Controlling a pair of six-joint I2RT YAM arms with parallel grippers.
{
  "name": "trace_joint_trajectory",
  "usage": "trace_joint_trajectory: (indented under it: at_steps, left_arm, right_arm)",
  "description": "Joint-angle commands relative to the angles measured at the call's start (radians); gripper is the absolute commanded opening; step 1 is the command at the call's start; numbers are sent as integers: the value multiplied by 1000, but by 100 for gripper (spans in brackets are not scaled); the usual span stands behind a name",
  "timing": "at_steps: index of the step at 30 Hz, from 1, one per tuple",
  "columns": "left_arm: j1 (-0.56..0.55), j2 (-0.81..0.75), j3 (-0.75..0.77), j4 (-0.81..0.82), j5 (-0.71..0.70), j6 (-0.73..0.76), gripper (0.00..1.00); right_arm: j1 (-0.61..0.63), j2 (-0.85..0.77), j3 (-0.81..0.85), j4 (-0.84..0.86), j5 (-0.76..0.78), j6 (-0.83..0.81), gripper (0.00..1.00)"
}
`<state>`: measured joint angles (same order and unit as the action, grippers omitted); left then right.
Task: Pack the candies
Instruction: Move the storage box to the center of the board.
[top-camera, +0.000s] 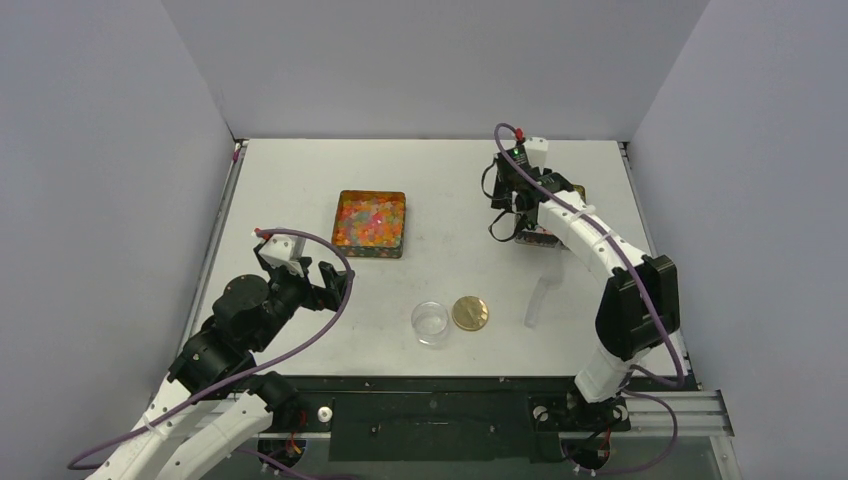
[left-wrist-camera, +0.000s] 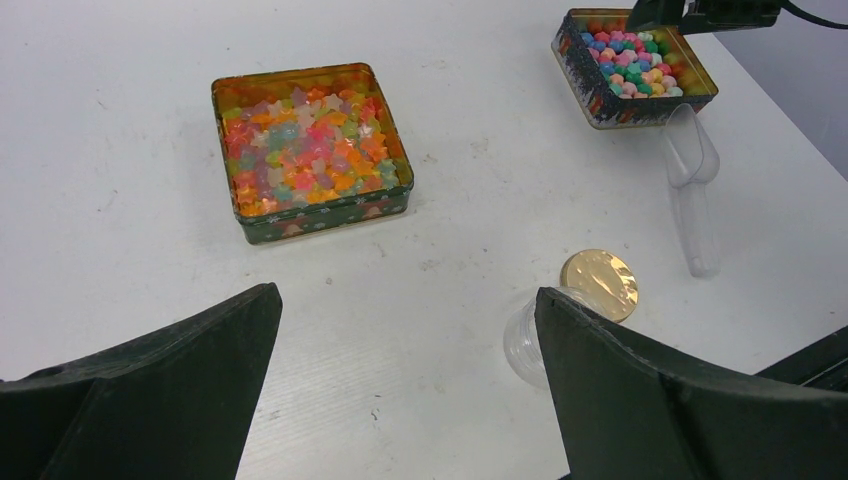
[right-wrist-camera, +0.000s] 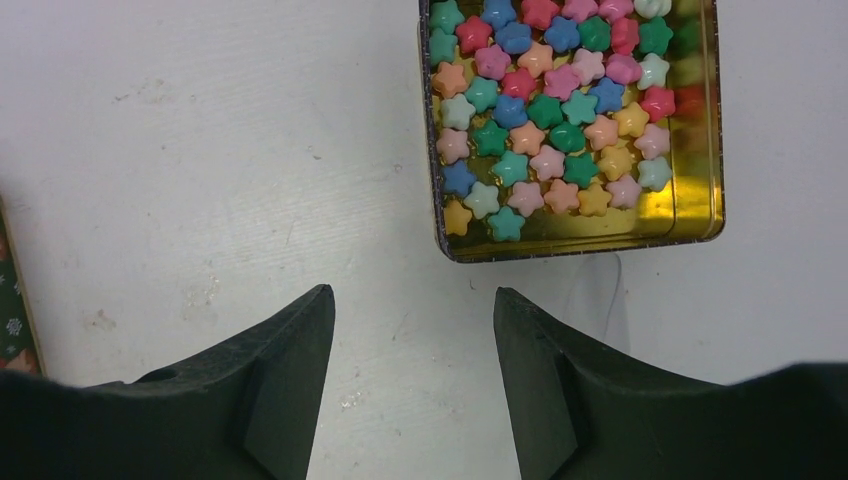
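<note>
Glossy translucent candies (left-wrist-camera: 300, 145) fill a square green tin (left-wrist-camera: 325, 215) at the table's middle left. Opaque star-shaped candies (right-wrist-camera: 545, 110) in blue, green, pink and yellow lie in a second gold-lined tin (right-wrist-camera: 690, 200) at the right. My right gripper (right-wrist-camera: 412, 291) hangs open over bare table just beside that tin, with nothing between its fingers. My left gripper (left-wrist-camera: 407, 292) stands wide open and empty near the front left. The small clear jar (left-wrist-camera: 522, 345) is partly hidden behind its right finger.
A flat gold lid (top-camera: 470, 312) lies next to the clear jar (top-camera: 430, 322) near the front edge. A clear plastic scoop (top-camera: 537, 300) lies to their right, its bowl pointing toward the right tin. Grey walls close in the table on three sides.
</note>
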<state>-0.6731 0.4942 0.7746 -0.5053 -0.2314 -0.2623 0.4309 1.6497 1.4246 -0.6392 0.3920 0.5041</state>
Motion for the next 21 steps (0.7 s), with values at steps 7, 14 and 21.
trace_joint_trajectory:
  at_steps: [7, 14, 21]
  left_arm:
    - [0, -1, 1, 15, -1, -3, 96]
    - [0, -2, 3, 15, 3, -3, 96]
    - [0, 1, 1, 15, 4, -3, 96]
  right_arm:
    - [-113, 172, 138, 16, -125, -43, 55]
    - [-140, 263, 170, 19, -162, -51, 52]
    - [-146, 341, 215, 12, -160, -62, 47]
